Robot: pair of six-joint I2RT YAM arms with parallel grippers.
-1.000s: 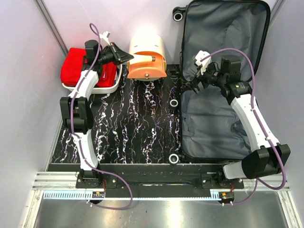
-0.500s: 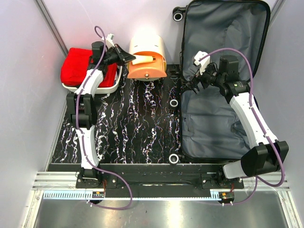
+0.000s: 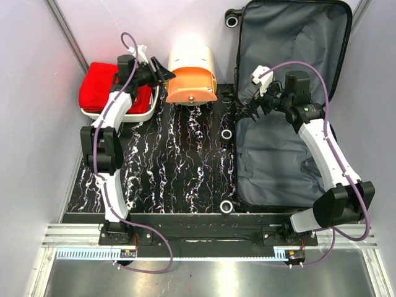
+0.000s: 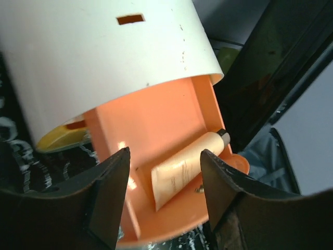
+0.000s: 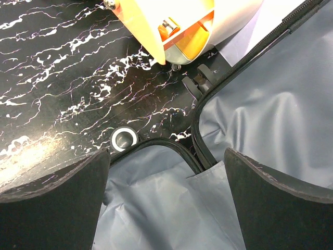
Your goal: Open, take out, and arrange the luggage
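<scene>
Parted left fingers (image 4: 110, 195); released tube (image 4: 186, 170) into box (image 4: 104, 62). Held right fingers (image 5: 54, 205) wide, empty, over open luggage (image 3: 291, 43). Judged one item unpacked.

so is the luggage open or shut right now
Open. The luggage lies flat with both grey-lined halves spread apart, and the right wrist view looks straight onto its lining.

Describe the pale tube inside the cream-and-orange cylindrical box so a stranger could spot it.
Start at the open grey-lined suitcase; left of it on the black marbled table sits a cream-and-orange cylindrical box. Inside lies a pale peach squeeze tube; its dark cap and printed text set it apart from the plain orange walls.
</scene>
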